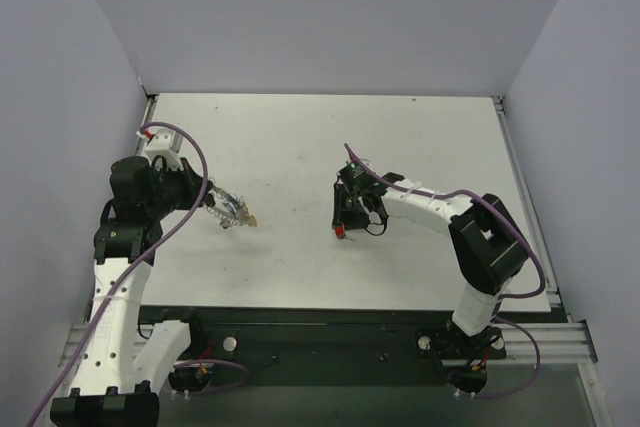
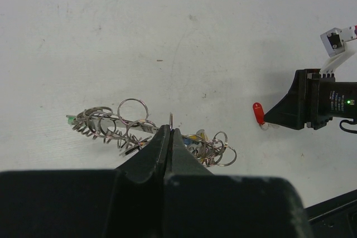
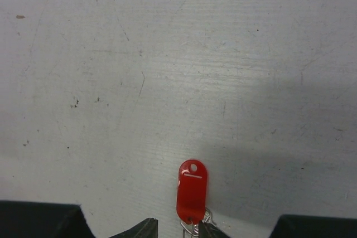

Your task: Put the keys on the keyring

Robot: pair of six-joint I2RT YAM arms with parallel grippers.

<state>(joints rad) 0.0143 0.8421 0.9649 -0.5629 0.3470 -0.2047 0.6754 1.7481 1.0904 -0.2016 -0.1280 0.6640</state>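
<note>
The keyring [image 2: 120,129] is held up left of centre above the table [image 1: 300,137], a tangle of silvery loops with a gold tag [image 1: 250,219] at its near end and some coloured keys already bunched on it. The left gripper [image 2: 170,137] is clenched on the wire near the middle of the bundle. The loops hang well clear of the table. Well apart to the right, the red key [image 3: 192,189] lies flat on the table, its small wire loop pointing back toward the right gripper [image 3: 178,229]. The jaws of that gripper stand a little apart on either side of the loop, and I see no grip on it, so it reads as released. The step in hand looks like getting a usable hold on the red key before carrying it over. Doing that well probably means pinching the red head rather than the loop, which would leave the loop free and sticking out. The key then has to travel up toward the bundle, while the left side holds the wire steady with its open end turned to meet the key.
</note>
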